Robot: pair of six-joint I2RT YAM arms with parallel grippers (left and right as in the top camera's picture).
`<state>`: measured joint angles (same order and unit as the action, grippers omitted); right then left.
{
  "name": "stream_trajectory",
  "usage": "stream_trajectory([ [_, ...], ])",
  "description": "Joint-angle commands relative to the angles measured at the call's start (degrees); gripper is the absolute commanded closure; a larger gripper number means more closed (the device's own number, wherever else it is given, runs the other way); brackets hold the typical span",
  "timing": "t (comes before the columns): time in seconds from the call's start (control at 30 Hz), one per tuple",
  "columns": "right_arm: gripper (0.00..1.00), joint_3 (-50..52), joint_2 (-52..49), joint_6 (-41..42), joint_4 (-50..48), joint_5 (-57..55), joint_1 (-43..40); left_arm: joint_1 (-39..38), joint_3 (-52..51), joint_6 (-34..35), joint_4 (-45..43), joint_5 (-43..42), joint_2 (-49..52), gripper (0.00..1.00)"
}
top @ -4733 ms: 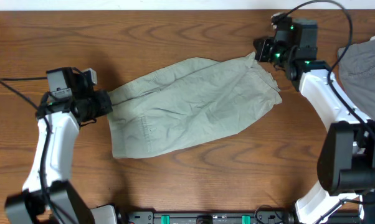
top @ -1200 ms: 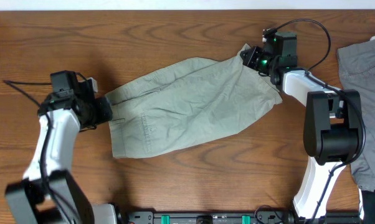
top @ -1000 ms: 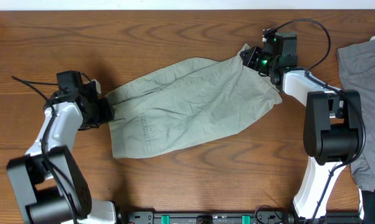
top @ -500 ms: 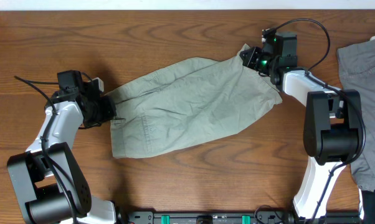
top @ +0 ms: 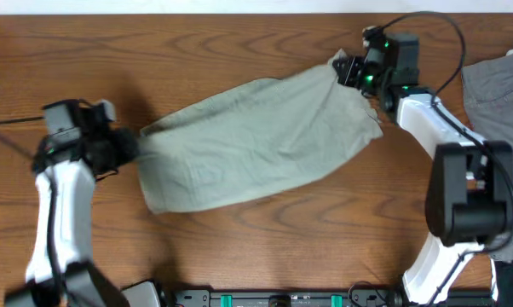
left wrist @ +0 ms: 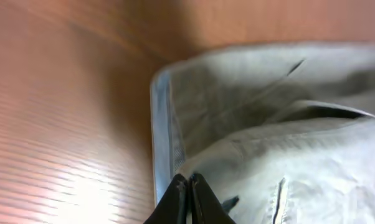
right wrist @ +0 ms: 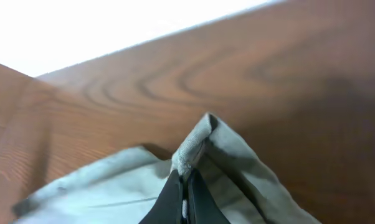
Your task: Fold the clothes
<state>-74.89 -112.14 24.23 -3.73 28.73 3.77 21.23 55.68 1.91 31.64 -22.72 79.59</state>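
Note:
The pale khaki-green shorts (top: 256, 141) hang stretched between my two grippers over the middle of the wooden table, blurred by motion. My left gripper (top: 130, 145) is shut on the shorts' left end; in the left wrist view the black fingertips (left wrist: 189, 182) pinch the pale hem (left wrist: 175, 112). My right gripper (top: 346, 68) is shut on the far right corner; in the right wrist view the fingers (right wrist: 185, 183) clamp a raised fold of cloth (right wrist: 197, 146).
A darker grey garment (top: 499, 94) lies at the right edge of the wooden table (top: 239, 43). The table's far edge meets a white wall (right wrist: 113, 25). The arm bases stand along the front edge.
Both grippers have pulled the shorts taut. The left gripper has drawn back to the left and the right gripper has moved down and slightly to the left. The cloth now blurs.

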Motion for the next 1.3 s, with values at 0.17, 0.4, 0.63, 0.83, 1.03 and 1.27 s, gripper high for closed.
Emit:
stream_trajectory([
  [0.17,0.99,-0.8,3.3,-1.6,-1.0,-5.5,-0.4,0.9,-0.2,1.3,-3.9,1.3,-1.1,0.94],
  [0.4,0.99,-0.8,-0.7,-1.6,-5.3,-5.9,-0.3,0.5,-0.2,1.3,-10.1,0.7,8.4,0.94],
  [0.63,0.94,-0.8,-6.6,-1.6,-7.7,-3.9,0.3,0.5,-0.2,1.3,-13.8,-1.4,14.4,0.94],
  [0.83,0.09,-0.9,-6.1,-1.6,-7.2,-4.6,-1.1,0.5,-0.2,1.3,-13.7,-8.9,14.2,0.89],
  [1.03,0.20,-4.3,-3.4,-4.6,10.6,-3.0,-4.0,-0.4,-0.2,-1.2,-13.7,-21.7,12.7,0.88],
  [1.27,0.45,-7.9,-3.3,-7.2,32.0,-8.5,-4.3,-8.9,-0.2,-8.8,-10.8,-6.4,13.8,0.92],
])
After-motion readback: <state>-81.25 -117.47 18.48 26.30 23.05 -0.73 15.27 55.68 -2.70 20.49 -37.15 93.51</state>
